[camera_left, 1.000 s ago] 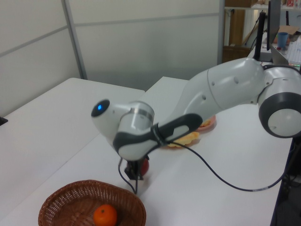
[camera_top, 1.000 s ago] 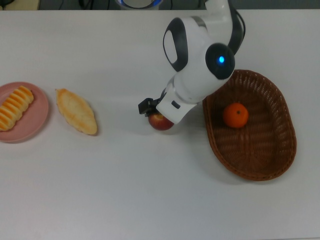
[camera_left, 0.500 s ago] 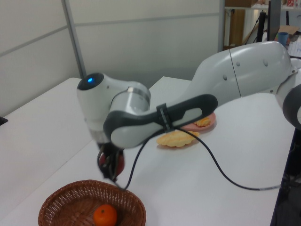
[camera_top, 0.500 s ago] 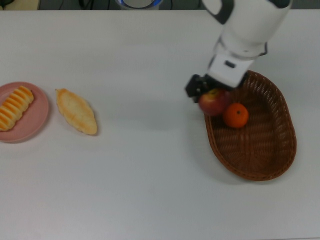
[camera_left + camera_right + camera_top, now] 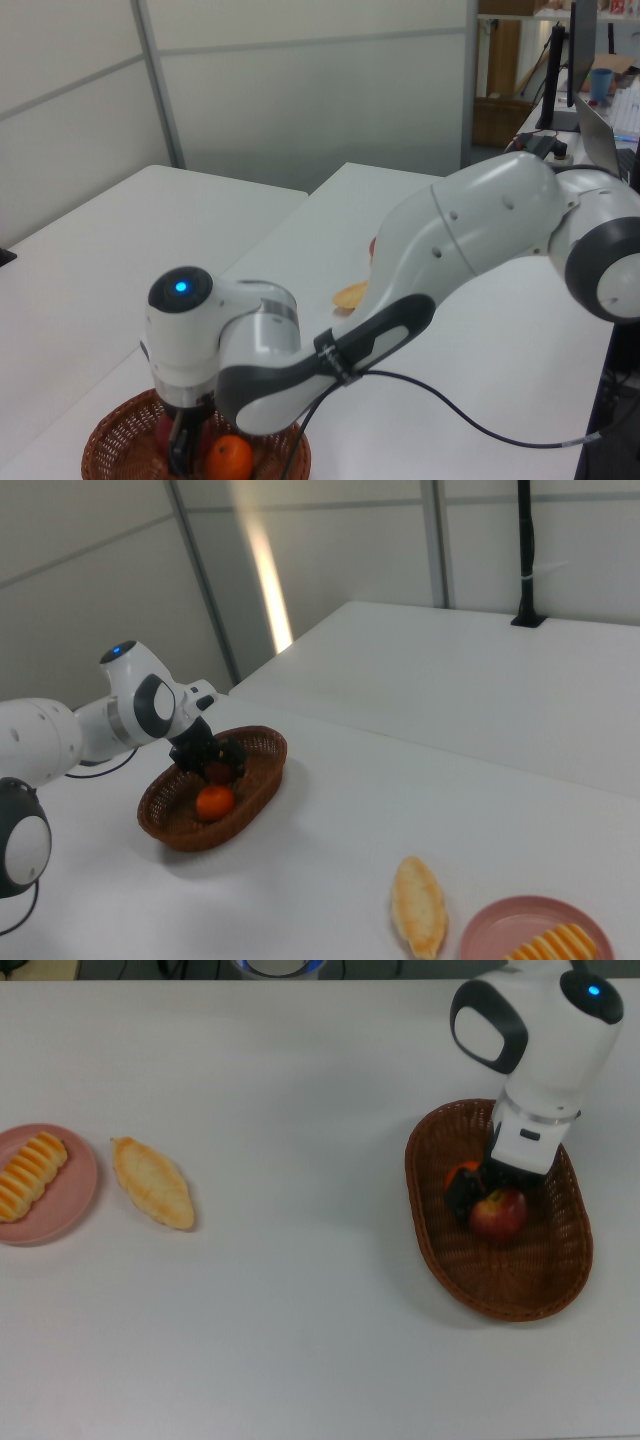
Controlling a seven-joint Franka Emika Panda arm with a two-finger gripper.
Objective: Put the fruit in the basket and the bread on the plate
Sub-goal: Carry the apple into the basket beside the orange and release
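Wicker basket (image 5: 560,1280) now contained the apple (image 5: 498,1213), carried over from the counter (image 5: 300,1310) and still clamped in the jaws beside the mandarin (image 5: 214,802). Fruit was done bar release; the pale loaf (image 5: 153,1182) lay beside the plate (image 5: 70,1210).

Two pieces of fruit — one apple (image 5: 498,1214) and one mandarin (image 5: 214,802) — both lie in the single basket (image 5: 560,1260), at about three o'clock in the top view. Two loaves of bread sit at about nine o'clock there: one striped roll (image 5: 30,1174) on the one pink plate (image 5: 75,1204), and one flat pointed loaf (image 5: 153,1182) on the table (image 5: 300,1310) beside it. One robot arm (image 5: 545,1040) — with one gripper (image 5: 487,1192) — reaches over the basket.
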